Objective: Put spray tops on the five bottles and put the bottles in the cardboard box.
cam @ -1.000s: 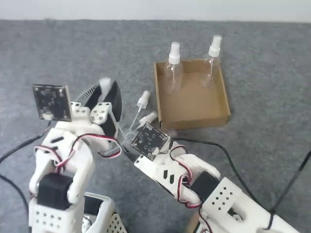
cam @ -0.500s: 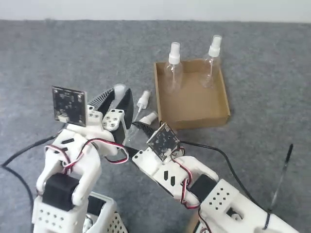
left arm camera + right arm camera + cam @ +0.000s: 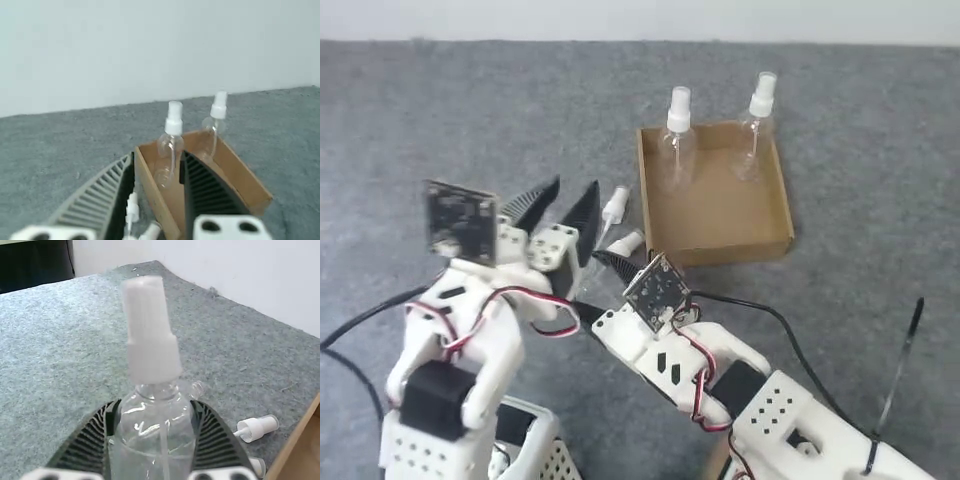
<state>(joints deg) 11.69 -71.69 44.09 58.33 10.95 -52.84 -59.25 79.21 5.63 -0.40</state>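
My right gripper (image 3: 154,412) is shut on a clear bottle (image 3: 151,437) with a white spray top (image 3: 149,335) standing on its neck. In the high view that gripper (image 3: 605,266) sits just in front of the cardboard box (image 3: 765,240), partly behind the left arm. My left gripper (image 3: 576,186) stands open and empty above it, its fingers (image 3: 205,187) partly spread. Two capped bottles (image 3: 678,142) (image 3: 756,128) stand upright in the box along its far wall, and they also appear beyond the left gripper (image 3: 156,159) in its wrist view.
Two loose spray tops (image 3: 614,205) (image 3: 626,242) lie on the grey carpet beside the box's left wall; one spray top (image 3: 256,427) lies near the held bottle. Cables trail across the carpet at the near right. Open carpet stretches to the far left.
The left gripper carried a white spray top rightward over the held bottle, then opened and let it go. The right wrist tilted slightly.
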